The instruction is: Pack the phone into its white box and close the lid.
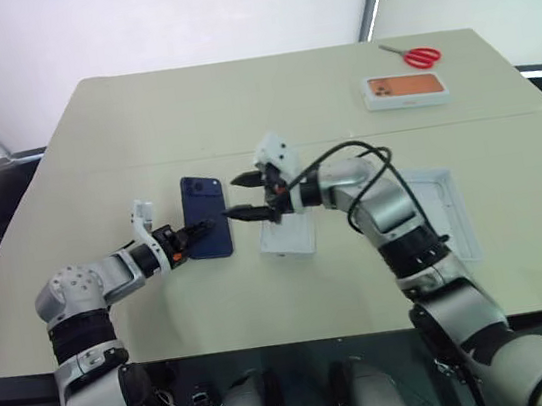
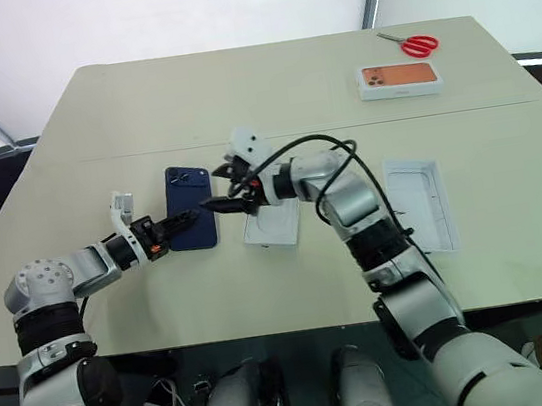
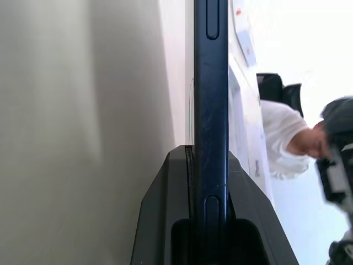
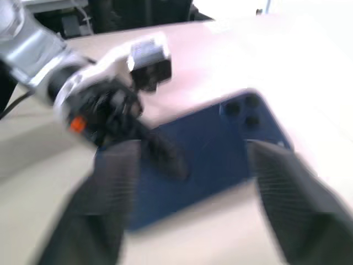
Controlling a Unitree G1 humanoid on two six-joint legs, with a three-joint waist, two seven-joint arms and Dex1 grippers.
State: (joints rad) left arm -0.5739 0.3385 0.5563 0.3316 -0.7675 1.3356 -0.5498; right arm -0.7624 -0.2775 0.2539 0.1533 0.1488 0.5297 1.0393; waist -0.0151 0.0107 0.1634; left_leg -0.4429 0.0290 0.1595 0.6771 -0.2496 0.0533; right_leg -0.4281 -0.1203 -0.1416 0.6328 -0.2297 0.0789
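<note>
Holding the phone (image 1: 204, 203) clamped in the left gripper (image 1: 201, 230), carry it level to the box (image 1: 288, 229), right gripper (image 1: 247, 194) spread clear

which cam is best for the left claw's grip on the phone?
Left wrist view: the phone shows edge-on, pinched between the left claw's fingers. Both eye views show the phone's whole blue back with the claw on its left side, too small to judge contact. Right wrist view shows both blurred.
</note>
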